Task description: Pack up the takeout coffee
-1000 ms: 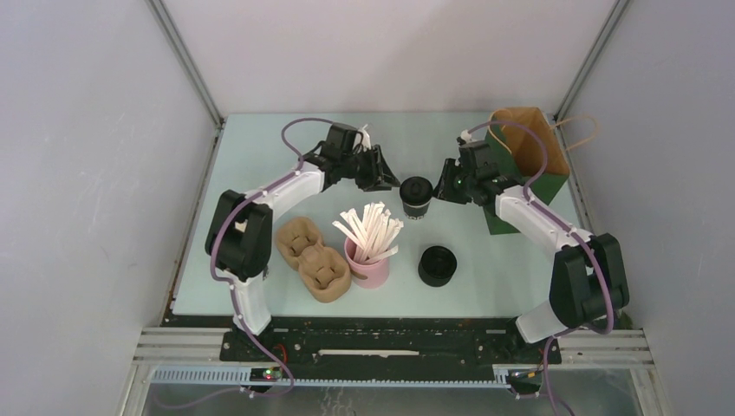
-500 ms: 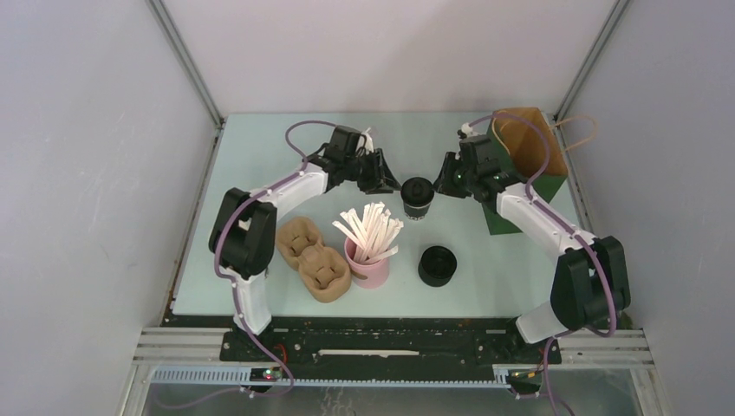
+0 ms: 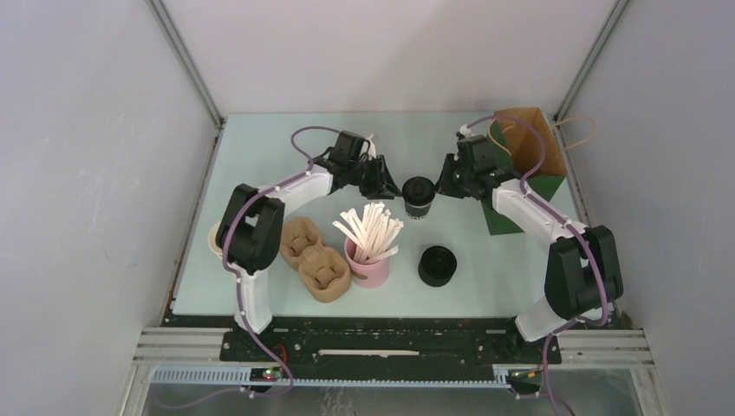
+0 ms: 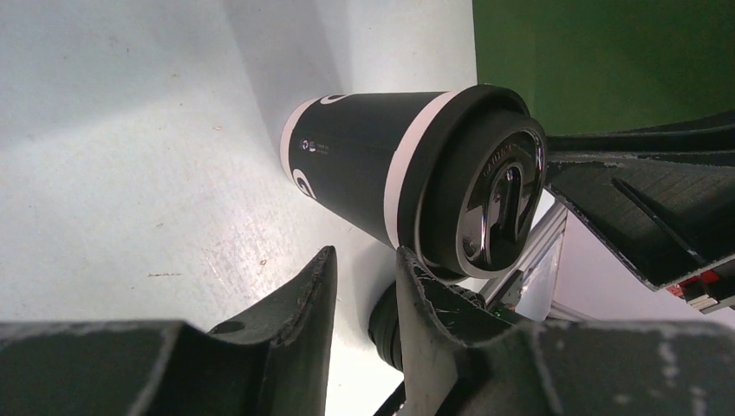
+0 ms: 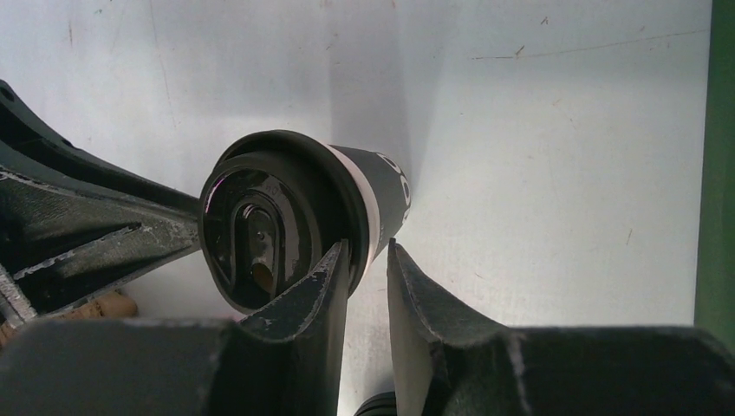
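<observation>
The takeout coffee (image 3: 418, 198), a small black cup with a white band and a black lid, stands upright mid-table. My left gripper (image 3: 386, 180) is just left of it and my right gripper (image 3: 446, 180) just right of it. In the left wrist view the cup (image 4: 364, 165) lies just beyond my left gripper (image 4: 364, 256), whose jaws are nearly together and empty. In the right wrist view the cup (image 5: 381, 186) is close ahead of my right gripper (image 5: 367, 247), also nearly closed and empty. Neither gripper holds the cup.
A brown paper bag with a green side (image 3: 524, 165) stands open at the back right. A pink holder of straws (image 3: 368, 264), a black stack of lids (image 3: 436, 265) and a brown cup carrier (image 3: 312, 256) sit nearer. A cup stack (image 3: 213, 238) peeks out behind the left arm.
Both grippers have edged a little closer to the cup from either side. The cup has not moved.
</observation>
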Action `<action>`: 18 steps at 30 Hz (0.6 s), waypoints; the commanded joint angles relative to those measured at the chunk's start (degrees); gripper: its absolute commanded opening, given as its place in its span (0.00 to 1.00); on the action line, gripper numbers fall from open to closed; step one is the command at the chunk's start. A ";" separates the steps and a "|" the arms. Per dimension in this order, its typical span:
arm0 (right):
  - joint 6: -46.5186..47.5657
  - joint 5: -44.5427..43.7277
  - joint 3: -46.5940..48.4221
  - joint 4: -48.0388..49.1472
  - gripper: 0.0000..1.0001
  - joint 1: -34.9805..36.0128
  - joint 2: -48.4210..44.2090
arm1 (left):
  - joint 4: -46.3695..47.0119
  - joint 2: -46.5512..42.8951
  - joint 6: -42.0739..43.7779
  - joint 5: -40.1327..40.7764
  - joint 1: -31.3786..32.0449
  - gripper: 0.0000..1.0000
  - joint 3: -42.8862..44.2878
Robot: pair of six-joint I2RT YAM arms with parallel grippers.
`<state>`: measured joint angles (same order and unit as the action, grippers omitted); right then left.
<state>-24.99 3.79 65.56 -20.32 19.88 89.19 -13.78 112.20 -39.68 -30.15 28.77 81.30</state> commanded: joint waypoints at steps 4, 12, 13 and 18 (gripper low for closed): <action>0.20 -0.25 1.55 0.67 0.30 -0.41 1.52 | 0.98 -1.47 -0.05 1.10 0.66 0.37 1.21; 0.19 -0.11 1.50 -0.42 0.22 -0.46 3.07 | 0.56 -5.21 -0.24 1.74 0.17 0.42 -0.19; 0.21 -0.10 1.50 -0.43 0.22 -0.43 3.02 | 1.23 -5.63 -0.67 1.50 0.02 0.43 -0.68; 0.30 0.07 1.50 -0.21 0.22 -0.46 2.88 | 3.54 -6.89 -2.24 1.33 -0.21 0.44 -2.20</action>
<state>-24.88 4.16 66.17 -19.44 19.57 90.78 -13.78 109.73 -40.34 -28.67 28.84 81.19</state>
